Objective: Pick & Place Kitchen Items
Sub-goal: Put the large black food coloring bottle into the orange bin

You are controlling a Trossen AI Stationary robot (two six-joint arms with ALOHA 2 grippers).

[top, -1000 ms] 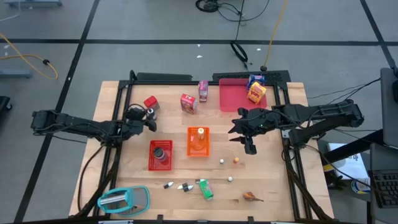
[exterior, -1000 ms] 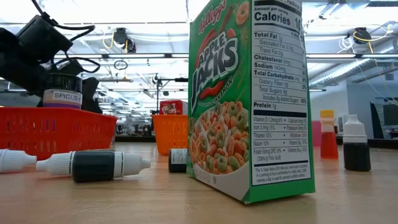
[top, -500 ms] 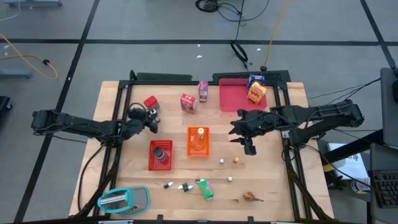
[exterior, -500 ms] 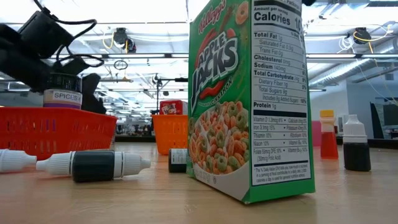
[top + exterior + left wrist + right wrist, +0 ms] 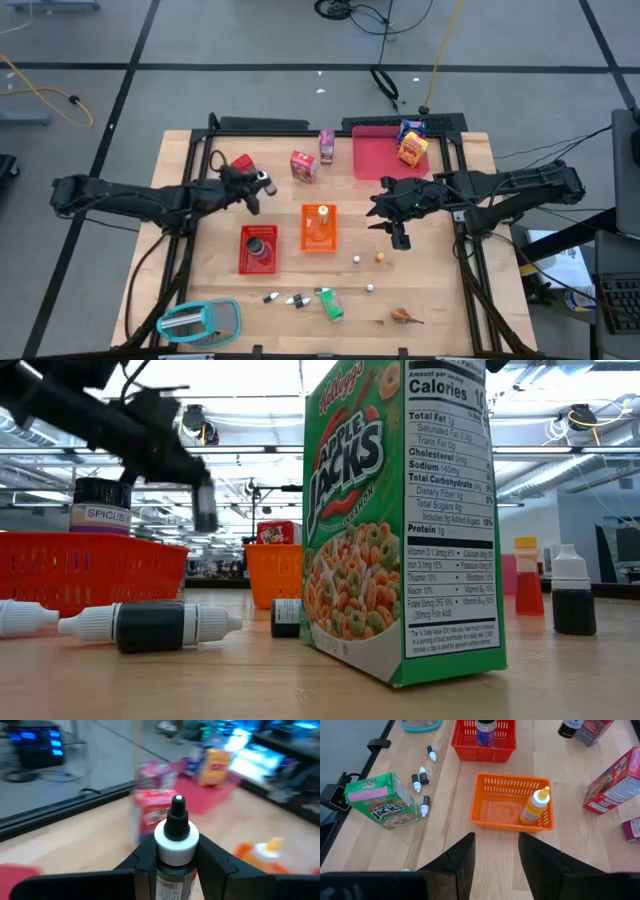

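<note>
My left gripper hangs above the table's left half, between a small red carton and the red bin, shut on a small dark bottle with a white collar and black cap. My right gripper hovers open over the table's right half, its fingers apart with nothing between them. A dark spice can stands in the red bin. A yellow bottle leans in the orange bin. A green cereal box stands near the front edge. My left gripper pinches the bottle's body between its two fingers, just below the white collar. The bottle stands across the fingers, with its cap end sticking up above them. The bottle is lifted clear of the table.
A red carton and a pink carton stand at the far middle. The pink tray at the far right carries a blue and a yellow carton. Tiny bottles and small balls lie near the front. A teal-rimmed oval sits front left.
My left gripper has risen and gone toward the table's right with the small dark bottle, tipping up from a steep downward slant to nearly level. The bottle is now lifted clear of the table. My right arm has kept still.
</note>
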